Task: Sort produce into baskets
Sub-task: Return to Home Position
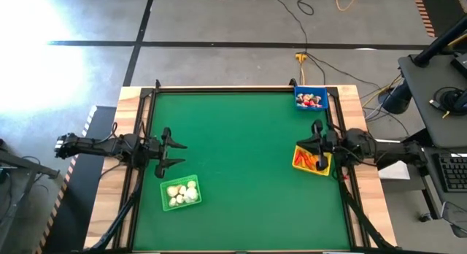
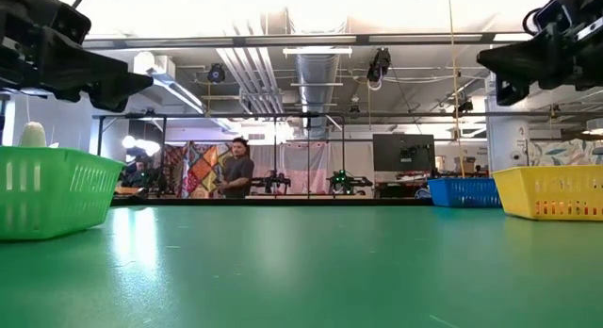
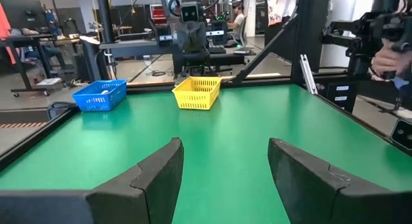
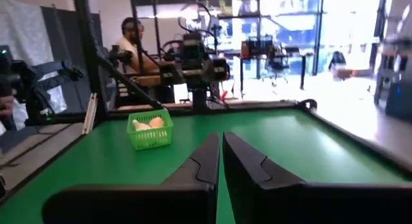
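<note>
**Three baskets filled, both grippers empty**

In the high view, start at the lower left of the frame. There the green basket (image 2: 47, 187) sits on the table (image 1: 241, 159), holding a heap of whitish bulbs (image 1: 182, 193). Your left gripper (image 3: 224, 143) hovers just above it in the frame, near the table's left edge. Its fingers are about half open with nothing between them.

Move to the right-middle of the frame. The yellow basket (image 2: 551, 191) holds orange carrots (image 1: 310, 163). Your right gripper (image 4: 221, 135) hangs over that basket's upper-left corner, and in the low view it is well clear of the rim. Its fingers are drawn almost together, leaving only a thin slit, and they grip nothing.

Farthest off, at the upper right corner of the table, the blue basket (image 2: 460, 191) carries the red-and-white pieces (image 1: 311, 101).

The green cloth between the baskets shows no loose produce. In the low view a person (image 2: 238, 168) stands in the room beyond the table's far edge.
</note>
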Action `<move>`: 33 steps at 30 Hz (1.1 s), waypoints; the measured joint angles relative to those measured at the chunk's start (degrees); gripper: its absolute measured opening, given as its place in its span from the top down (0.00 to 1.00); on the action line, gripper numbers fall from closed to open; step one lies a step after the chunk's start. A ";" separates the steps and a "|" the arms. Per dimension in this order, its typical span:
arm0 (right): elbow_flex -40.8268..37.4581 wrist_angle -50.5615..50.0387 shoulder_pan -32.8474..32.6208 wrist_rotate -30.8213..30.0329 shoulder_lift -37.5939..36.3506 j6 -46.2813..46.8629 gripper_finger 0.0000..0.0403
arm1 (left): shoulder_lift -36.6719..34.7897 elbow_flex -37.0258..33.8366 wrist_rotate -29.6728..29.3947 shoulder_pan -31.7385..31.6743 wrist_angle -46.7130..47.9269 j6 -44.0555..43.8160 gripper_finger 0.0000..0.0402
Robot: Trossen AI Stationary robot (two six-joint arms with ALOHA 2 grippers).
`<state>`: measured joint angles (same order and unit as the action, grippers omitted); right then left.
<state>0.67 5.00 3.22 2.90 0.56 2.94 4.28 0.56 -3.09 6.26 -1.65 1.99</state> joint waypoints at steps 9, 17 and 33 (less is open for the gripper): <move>0.17 0.00 0.16 -5.56 0.73 -7.59 0.97 | 0.72 -0.02 0.02 0.00 0.00 0.04 0.48; 0.21 -0.07 0.16 -5.62 1.39 -7.47 0.97 | 1.04 -0.02 0.02 0.00 0.00 0.06 0.48; 0.25 -0.09 0.16 -5.65 1.39 -7.47 0.97 | 1.06 -0.04 0.07 0.00 -0.01 0.06 0.48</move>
<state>0.91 4.91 3.38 -2.74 1.96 -4.54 5.34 0.51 -3.03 6.26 -1.66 2.04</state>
